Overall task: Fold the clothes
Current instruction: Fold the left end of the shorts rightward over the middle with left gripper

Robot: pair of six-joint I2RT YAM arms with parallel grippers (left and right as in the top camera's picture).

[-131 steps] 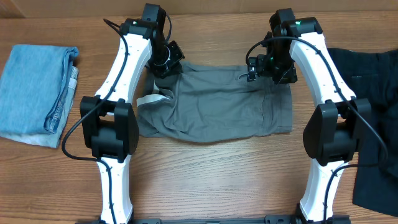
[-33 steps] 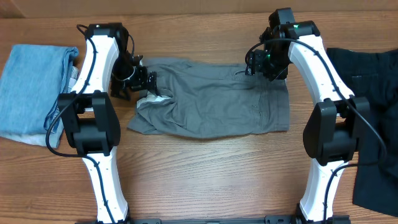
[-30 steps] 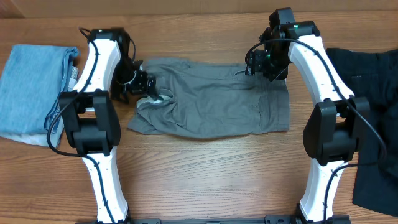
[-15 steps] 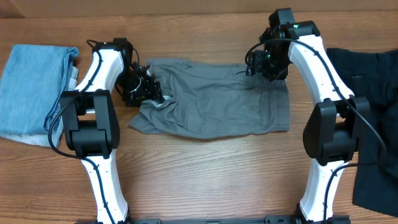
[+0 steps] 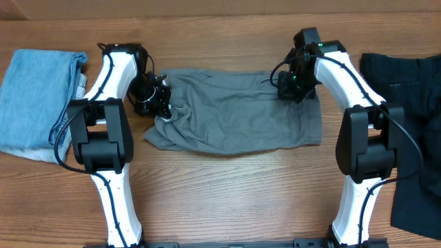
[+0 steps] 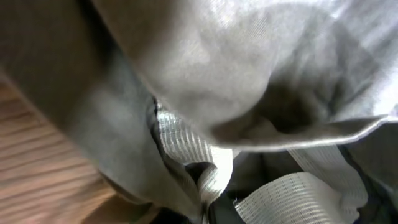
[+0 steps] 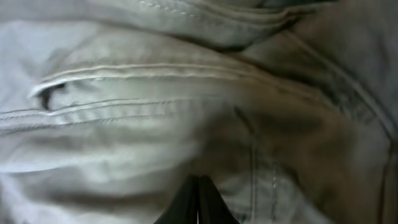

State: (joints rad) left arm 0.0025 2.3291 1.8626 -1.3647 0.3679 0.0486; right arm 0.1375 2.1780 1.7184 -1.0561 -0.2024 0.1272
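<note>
The grey shorts (image 5: 234, 117) lie spread across the middle of the wooden table. My left gripper (image 5: 162, 107) is at their left end. In the left wrist view it (image 6: 208, 214) is shut on a fold of grey cloth and pale ribbed lining (image 6: 186, 140). My right gripper (image 5: 289, 86) is over the shorts' upper right part. In the right wrist view its fingers (image 7: 199, 186) are pressed together, with their tips sunk into the seamed grey fabric (image 7: 155, 124). A folded light-blue garment (image 5: 38, 93) lies at far left and a black garment (image 5: 410, 117) at far right.
Both white arms reach from the table's near edge to the shorts' two ends. Bare wood (image 5: 234, 200) shows in front of the shorts and along the back edge (image 5: 227, 48).
Both grippers have closed. The left one moved left and toward the near edge, onto the shorts' left end, which is now bunched, hiding the pale lining from above. The right gripper shifted slightly down and left.
</note>
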